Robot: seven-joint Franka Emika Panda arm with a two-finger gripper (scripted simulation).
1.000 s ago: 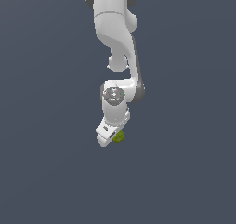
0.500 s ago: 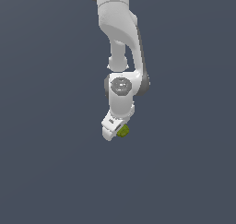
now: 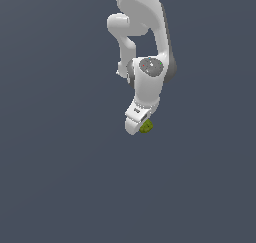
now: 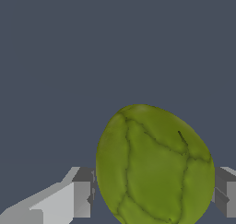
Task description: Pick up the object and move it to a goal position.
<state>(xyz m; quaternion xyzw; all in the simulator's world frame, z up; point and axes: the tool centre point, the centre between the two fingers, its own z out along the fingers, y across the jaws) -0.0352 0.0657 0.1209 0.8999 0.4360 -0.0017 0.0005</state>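
The pincer (image 3: 141,125) hid most of the object (image 3: 146,127); in the wrist view, the frame's edge cropped the object's underside and both fingers (image 4: 82,197).

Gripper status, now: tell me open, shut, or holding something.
Gripper: shut on the olive object, one finger at each side of it.

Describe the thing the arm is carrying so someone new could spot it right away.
Follow the white arm down to its tool. Between the two grey-tipped fingers sits the object, a small olive-green lump with dark crease lines; it is the only coloured item against the plain grey background.
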